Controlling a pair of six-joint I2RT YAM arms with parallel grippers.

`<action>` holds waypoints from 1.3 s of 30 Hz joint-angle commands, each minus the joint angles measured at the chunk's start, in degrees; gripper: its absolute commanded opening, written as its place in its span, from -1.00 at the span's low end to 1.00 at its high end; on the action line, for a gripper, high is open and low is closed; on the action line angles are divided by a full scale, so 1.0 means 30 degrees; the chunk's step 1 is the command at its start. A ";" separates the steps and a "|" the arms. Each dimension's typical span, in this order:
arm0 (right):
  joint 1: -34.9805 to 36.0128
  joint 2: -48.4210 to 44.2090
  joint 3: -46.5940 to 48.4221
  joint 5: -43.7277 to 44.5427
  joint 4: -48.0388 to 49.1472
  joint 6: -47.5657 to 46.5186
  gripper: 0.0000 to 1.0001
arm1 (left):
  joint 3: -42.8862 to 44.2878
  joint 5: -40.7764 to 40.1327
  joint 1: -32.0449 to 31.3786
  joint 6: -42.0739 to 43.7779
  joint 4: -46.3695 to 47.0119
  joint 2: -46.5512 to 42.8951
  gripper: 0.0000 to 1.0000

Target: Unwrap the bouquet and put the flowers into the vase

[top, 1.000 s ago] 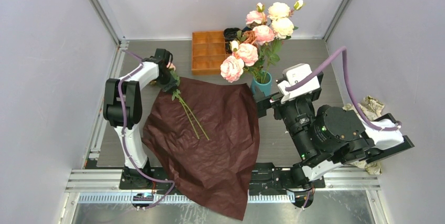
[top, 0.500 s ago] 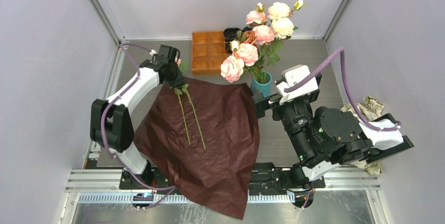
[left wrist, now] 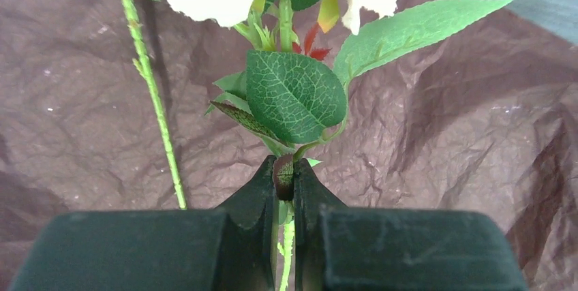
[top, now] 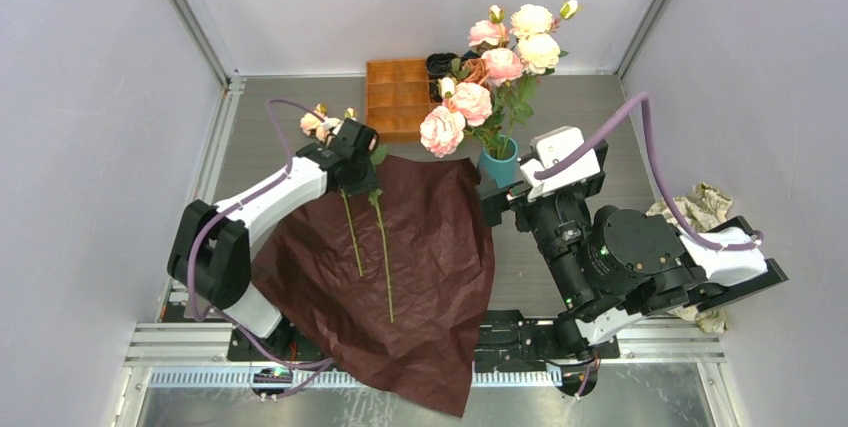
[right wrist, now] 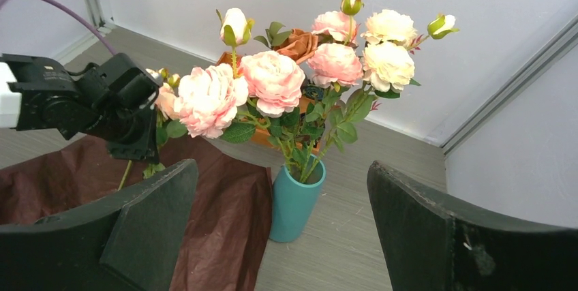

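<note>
The teal vase (top: 499,159) (right wrist: 294,202) stands at the back centre and holds several pink, peach and cream flowers (top: 500,57) (right wrist: 272,80). The maroon wrapping paper (top: 420,267) (left wrist: 463,120) lies spread open on the table. Above its far edge, my left gripper (top: 360,179) (left wrist: 284,175) is shut on a green flower stem (left wrist: 286,236) just below its leaves (left wrist: 294,97). The blooms (top: 320,123) sit behind it. Long stems (top: 383,247) hang over the paper, and a second stem (left wrist: 153,93) runs left of the jaws. My right gripper (top: 500,192) (right wrist: 279,168) is open, facing the vase, holding nothing.
An orange compartment tray (top: 398,97) sits at the back, left of the vase, with a dark object (top: 440,64) at its right end. A beige patterned cloth (top: 705,207) lies at the right edge. Grey walls close in the table on three sides.
My left gripper has moved right toward the vase with the flowers in it. The stems still hang over the paper. The right arm has barely moved.
</note>
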 commanded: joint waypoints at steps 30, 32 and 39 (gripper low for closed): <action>0.0043 -0.3013 0.0315 0.6335 -0.3583 0.3424 0.99 | 1.3979 -0.8597 -1.6647 1.6512 1.0345 -0.3767 -0.84; 0.0040 -0.2901 0.0640 0.6335 -0.4077 0.3648 0.99 | 1.4695 -0.7684 -1.6638 1.7011 1.0756 -0.2932 -0.81; 0.0032 -0.3056 0.0804 0.6321 -0.4802 0.4007 0.99 | 1.5020 -0.5997 -1.6660 2.0143 1.4612 -0.0457 -0.81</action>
